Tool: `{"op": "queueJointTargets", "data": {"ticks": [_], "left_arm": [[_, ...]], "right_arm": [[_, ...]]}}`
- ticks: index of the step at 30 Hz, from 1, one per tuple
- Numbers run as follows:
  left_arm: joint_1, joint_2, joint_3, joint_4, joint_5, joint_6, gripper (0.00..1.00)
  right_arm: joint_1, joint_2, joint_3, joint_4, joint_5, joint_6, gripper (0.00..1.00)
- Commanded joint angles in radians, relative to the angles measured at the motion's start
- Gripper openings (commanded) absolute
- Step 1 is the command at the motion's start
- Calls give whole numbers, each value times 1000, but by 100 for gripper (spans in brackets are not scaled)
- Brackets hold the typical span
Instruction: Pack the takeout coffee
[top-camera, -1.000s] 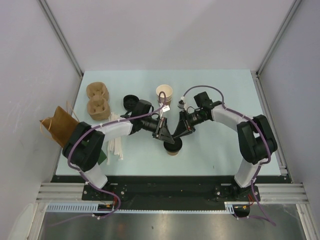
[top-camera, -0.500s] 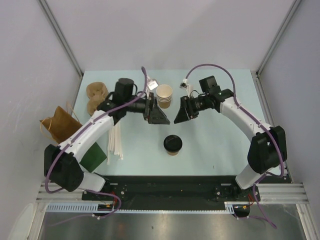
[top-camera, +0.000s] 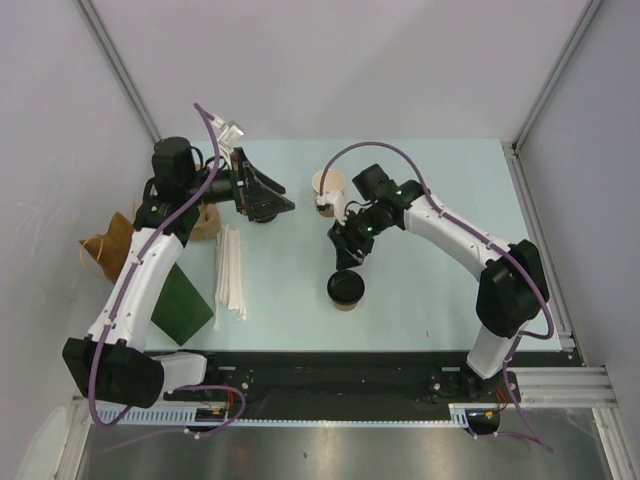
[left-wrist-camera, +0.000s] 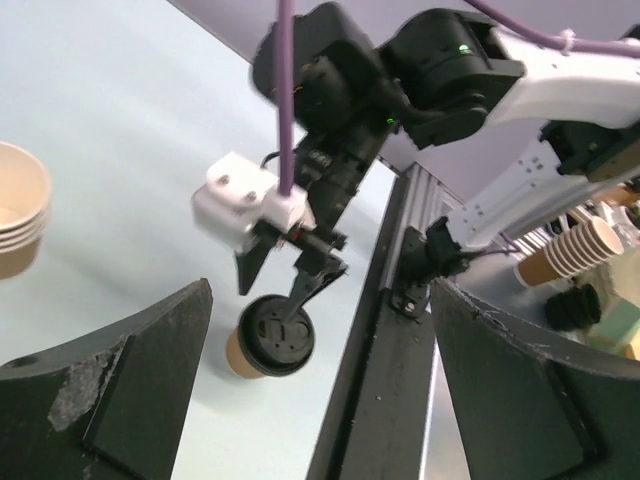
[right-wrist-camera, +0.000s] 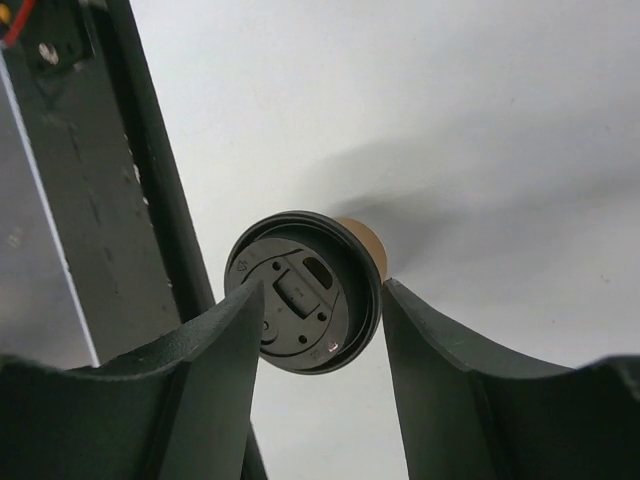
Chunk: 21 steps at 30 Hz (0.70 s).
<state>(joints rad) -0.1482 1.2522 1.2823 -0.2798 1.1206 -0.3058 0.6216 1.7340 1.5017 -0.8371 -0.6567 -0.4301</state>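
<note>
One takeout coffee (top-camera: 346, 290) noted upright on tabletop (top-camera: 440, 200), near the centre of the near edge, black lid seated. Right end effector (top-camera: 346, 257) poised just above it on the far side, released, jaws parted, not gripping. Left end effector (top-camera: 276, 203) aloft at far left, released, jaws spread wide. Stacked cups (top-camera: 328, 187) at far centre, well apart from coffee.

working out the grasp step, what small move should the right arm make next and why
Probably lower the right gripper straight down around the small tan paper cup with the round black plastic lid, then close. Its jaws stand open above the lid, which sits roughly between them in the right wrist view, and the cup stands upright, not gripped.
</note>
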Motion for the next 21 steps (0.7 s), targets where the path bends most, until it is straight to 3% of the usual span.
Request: {"op": "queueJointTargets", "data": {"ticks": [1, 21], "left_arm": [[2, -45, -41, 85, 71, -52, 96], [4, -45, -67, 126, 70, -85, 96]], "right_arm": [[39, 22, 38, -45, 49, -177, 55], [79, 87, 49, -40, 81, -303, 47]]}}
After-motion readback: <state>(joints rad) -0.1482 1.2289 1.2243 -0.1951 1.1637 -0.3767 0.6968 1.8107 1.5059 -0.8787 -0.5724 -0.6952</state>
